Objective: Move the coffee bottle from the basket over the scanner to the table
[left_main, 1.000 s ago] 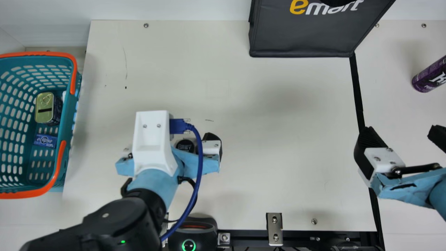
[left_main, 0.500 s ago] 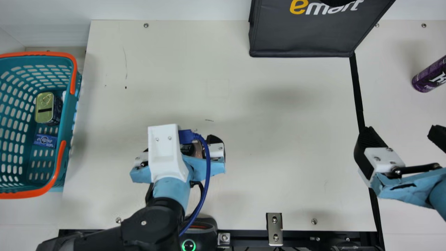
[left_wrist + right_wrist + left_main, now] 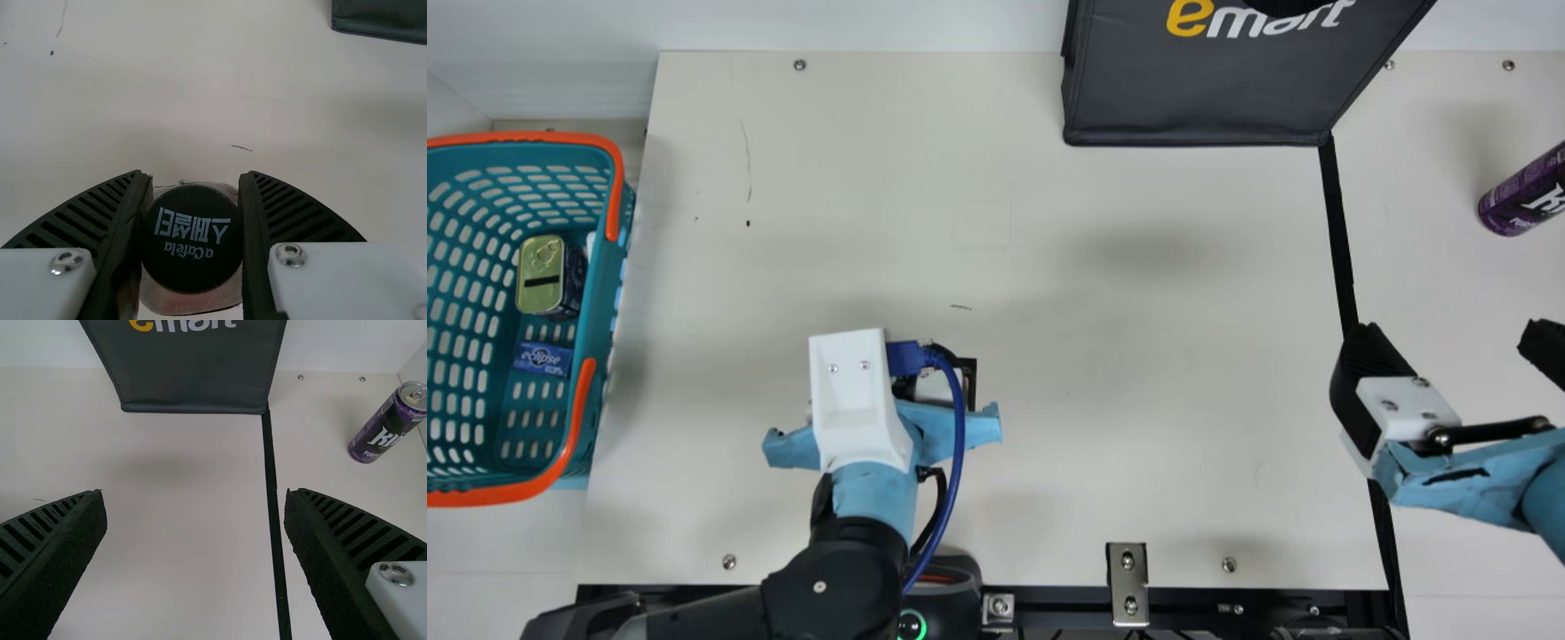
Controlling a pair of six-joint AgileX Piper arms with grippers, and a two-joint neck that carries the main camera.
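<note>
One scanner (image 3: 951, 573) nearest, partly blocked by my left arm. My left claw (image 3: 907, 382) was closed on the one coffee bottle (image 3: 191, 239), cap up, over the bench (image 3: 1138, 427); couldn't tell if it touched down. Right claw (image 3: 1449, 342) was wide open, empty. One basket (image 3: 612, 187) at left held one blue pack (image 3: 543, 358), one tin (image 3: 541, 276). Farther: one purple can (image 3: 383, 427), one black bag (image 3: 1192, 102).

Left arm (image 3: 831, 578) lies low in main view; left gripper (image 3: 940, 386) points down, jaws roughly parallel, narrowly parted. Right gripper (image 3: 1449, 342) at main view's right side, jaws wide apart.
</note>
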